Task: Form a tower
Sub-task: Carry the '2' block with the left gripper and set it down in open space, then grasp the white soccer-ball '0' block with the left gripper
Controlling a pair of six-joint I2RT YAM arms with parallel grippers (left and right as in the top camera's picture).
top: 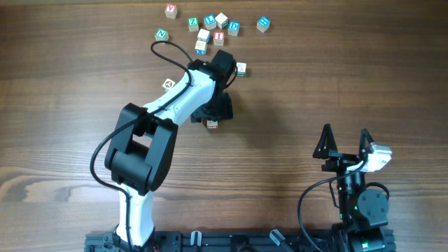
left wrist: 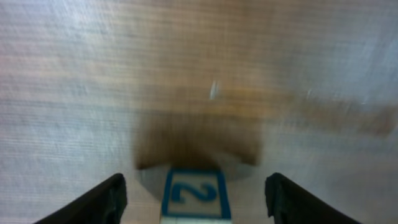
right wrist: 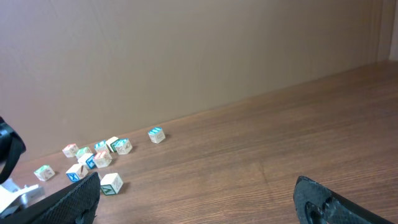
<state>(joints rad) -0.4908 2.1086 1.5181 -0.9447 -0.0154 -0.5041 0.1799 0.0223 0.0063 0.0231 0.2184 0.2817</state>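
Note:
In the left wrist view a pale cube with a blue 2 (left wrist: 195, 193) on its side face sits between my left gripper's (left wrist: 195, 182) black fingers (left wrist: 106, 202). There is a clear gap on each side, so the gripper is open and not touching it. The table below is blurred but close, and this cube sits on it. From overhead only a small bit of the cube (top: 211, 124) shows under the left gripper (top: 214, 112); the rest is hidden. My right gripper (top: 344, 133) stands open at the front right, nothing between its fingers (right wrist: 68, 199).
Several loose letter cubes (top: 210, 28) lie scattered at the back of the table, seen also in the right wrist view as loose cubes (right wrist: 93, 155). Single cubes lie near the left arm (top: 240, 68) (top: 169, 85). A black cable (top: 168, 49) loops beside the left arm.

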